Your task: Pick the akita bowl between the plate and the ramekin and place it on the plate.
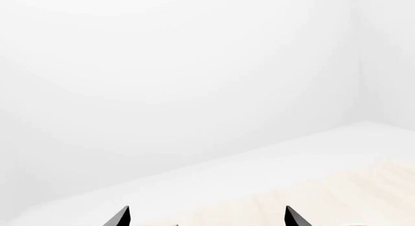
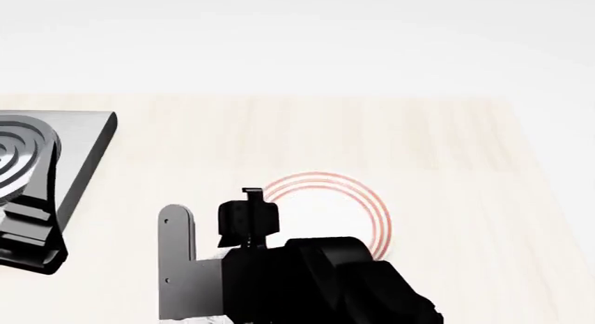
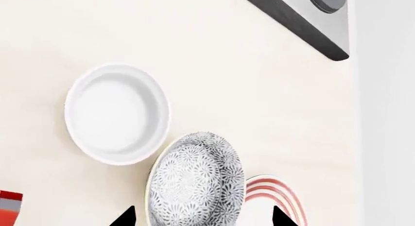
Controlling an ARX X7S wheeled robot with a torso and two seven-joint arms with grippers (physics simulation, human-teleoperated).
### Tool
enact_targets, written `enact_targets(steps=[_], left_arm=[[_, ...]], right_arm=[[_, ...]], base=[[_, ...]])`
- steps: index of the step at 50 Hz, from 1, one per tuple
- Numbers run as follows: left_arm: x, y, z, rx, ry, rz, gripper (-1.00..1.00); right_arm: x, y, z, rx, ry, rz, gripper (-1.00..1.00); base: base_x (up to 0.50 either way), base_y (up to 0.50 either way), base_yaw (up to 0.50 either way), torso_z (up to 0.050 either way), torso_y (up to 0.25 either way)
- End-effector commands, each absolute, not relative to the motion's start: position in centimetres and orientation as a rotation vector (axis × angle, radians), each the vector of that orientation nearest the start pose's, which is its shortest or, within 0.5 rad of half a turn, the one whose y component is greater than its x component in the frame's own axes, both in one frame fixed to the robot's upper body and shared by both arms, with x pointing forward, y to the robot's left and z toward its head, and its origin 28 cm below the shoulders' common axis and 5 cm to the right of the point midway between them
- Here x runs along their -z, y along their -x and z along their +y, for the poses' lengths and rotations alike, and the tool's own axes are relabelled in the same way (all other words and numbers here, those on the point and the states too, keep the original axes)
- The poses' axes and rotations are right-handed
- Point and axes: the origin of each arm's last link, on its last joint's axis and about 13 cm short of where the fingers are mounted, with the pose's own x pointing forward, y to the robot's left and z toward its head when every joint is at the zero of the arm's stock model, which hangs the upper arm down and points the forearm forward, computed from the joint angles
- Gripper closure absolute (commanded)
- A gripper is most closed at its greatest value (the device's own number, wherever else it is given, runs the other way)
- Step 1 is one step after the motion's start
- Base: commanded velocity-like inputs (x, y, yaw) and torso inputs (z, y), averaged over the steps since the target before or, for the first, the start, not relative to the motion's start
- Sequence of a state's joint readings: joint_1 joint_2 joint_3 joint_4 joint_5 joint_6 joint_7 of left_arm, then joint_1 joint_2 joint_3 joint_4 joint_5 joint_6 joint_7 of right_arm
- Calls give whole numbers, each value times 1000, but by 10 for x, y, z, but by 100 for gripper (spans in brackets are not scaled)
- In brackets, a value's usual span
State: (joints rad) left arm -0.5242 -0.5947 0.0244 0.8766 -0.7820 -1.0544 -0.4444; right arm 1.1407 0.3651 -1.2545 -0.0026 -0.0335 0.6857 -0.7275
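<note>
The right wrist view carries nearly all the useful evidence: the akita bowl (image 3: 196, 180) fills the space between the two dark fingertips of the right gripper (image 3: 202, 216), its speckled surface turned toward the camera and tilted, with the ramekin (image 3: 116, 114) just beside it on one side and the red-ringed plate (image 3: 275, 199) showing past its rim on the other. The jaws stand spread to either side of the bowl, but whether they actually press on it I cannot tell — the contact lies at the frame's edge. In the head view the right arm (image 2: 316, 282) covers the near edge of the plate (image 2: 358, 198), and the bowl itself is hidden there. I judge the step in hand to be the reach down to grasp the bowl; once it is held, the thing to do well is to level the bowl, centre it inside the red rings, and lower it until it sits flat before releasing — a tilted drop could roll it off. The left gripper (image 1: 206, 217) points at blank wall with its tips apart and nothing between them. A grey stove block (image 2: 65, 164) lies well apart.
</note>
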Motion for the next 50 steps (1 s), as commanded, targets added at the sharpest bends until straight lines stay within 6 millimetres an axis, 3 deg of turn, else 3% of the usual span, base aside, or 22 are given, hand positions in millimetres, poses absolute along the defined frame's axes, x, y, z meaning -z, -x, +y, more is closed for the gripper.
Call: enact_targets(steps=[1,9,13,50], left_arm=[[-222,-205,245,94,-237,-202,-100],[-220,-207,247,91,-232,-198,-100],[-220,-207,248,89,-232,-199,-100],[-219,-208,248,96,-226,-199,-100]], right_arm=[[-189,-348,-44,-1106,1263,300,-100],[-184,-348,-41,-1144,1271,321,-100],[-190,-341,-38,-1227,1193,333,-100],[-156,-363,-38,-1172,1236,406,-100]], base=[[0,0,0,0,0],[0,0,0,0,0],[0,0,0,0,0],[0,0,0,0,0]])
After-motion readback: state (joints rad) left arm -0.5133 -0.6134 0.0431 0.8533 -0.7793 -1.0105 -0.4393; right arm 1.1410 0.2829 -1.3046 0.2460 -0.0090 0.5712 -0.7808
